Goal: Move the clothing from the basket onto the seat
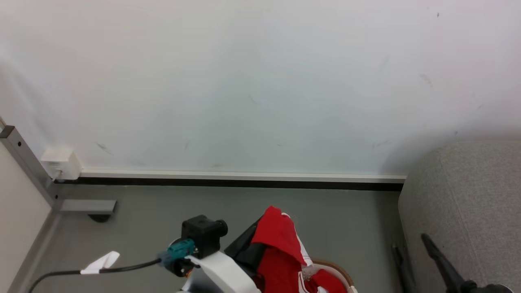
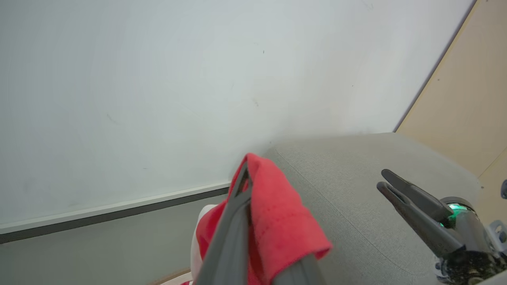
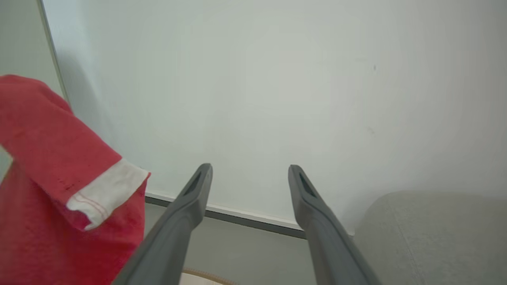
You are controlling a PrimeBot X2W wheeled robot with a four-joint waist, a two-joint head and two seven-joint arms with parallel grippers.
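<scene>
My left gripper point(image 2: 244, 176) is shut on a piece of red clothing point(image 2: 279, 225), which hangs folded over its fingertips. In the head view that clothing point(image 1: 279, 244) rises as a red peak with white trim above the basket point(image 1: 340, 273), whose brown rim curves below it. To the right stands the light-grey seat point(image 1: 468, 211). My right gripper point(image 3: 250, 168) is open with nothing between its fingers. It hovers at the seat's point(image 3: 435, 233) near edge, to the right of the clothing point(image 3: 47, 166), which shows a white hem there.
A white wall with a pale baseboard point(image 1: 244, 177) lies straight ahead. A grey metal frame foot point(image 1: 87, 206) and a white box point(image 1: 61, 162) sit at the left. A black cable with a white tag point(image 1: 99, 263) trails from the left arm. Grey floor lies between basket and wall.
</scene>
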